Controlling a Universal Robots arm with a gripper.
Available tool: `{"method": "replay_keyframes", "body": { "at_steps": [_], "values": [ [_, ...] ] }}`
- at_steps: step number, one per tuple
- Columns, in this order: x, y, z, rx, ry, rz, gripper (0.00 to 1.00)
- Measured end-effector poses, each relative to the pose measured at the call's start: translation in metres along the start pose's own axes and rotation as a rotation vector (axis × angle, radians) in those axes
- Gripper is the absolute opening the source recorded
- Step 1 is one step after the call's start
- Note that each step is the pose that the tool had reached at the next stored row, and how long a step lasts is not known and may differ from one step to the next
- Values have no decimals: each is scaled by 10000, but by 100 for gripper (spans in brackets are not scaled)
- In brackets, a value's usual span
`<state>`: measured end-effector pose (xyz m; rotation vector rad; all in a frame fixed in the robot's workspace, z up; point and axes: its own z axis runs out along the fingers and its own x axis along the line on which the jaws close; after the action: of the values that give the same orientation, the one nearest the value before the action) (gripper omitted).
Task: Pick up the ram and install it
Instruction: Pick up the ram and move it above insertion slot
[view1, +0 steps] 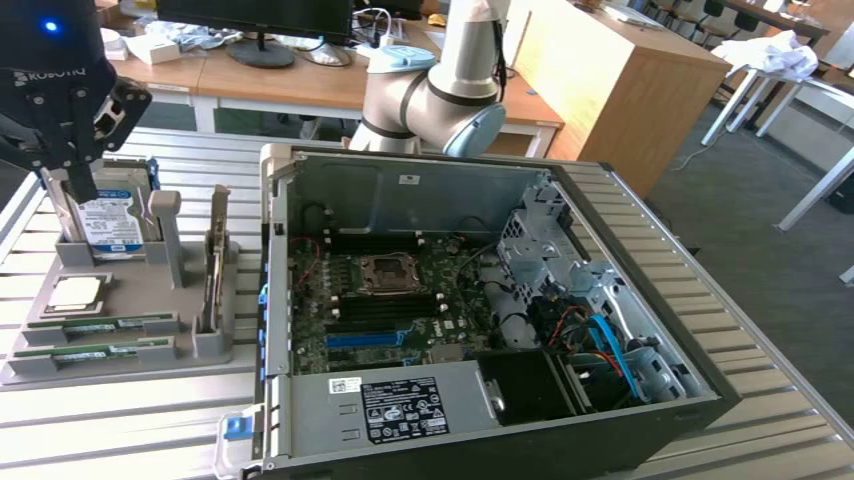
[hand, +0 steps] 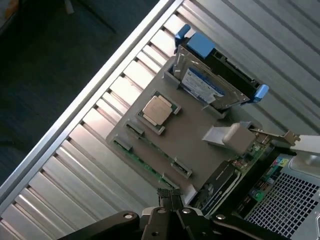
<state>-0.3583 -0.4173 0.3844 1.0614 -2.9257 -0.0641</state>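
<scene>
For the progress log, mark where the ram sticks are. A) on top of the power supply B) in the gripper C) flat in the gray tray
C: both ram sticks lie flat in slots of the tray, next to the processor.

"ROBOTIQ" lettering on the black end effector (view1: 70, 185) (labels on hard drive (view1: 110, 222) and power supply (view1: 404, 408) unreadable)

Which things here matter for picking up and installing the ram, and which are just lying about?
For the job: ram in the grey holder, gripper, motherboard in the open computer case.
Lying about: hard drive, processor, upright card.
</scene>
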Motion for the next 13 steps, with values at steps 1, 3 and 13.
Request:
{"method": "replay_keyframes", "body": {
  "at_steps": [1, 3, 13],
  "values": [
    [0, 0, 0, 1, 8, -139, 10],
    [0, 0, 0, 3, 22, -398, 10],
    [0, 0, 1, 15, 86, -1612, 10]
  ]
}}
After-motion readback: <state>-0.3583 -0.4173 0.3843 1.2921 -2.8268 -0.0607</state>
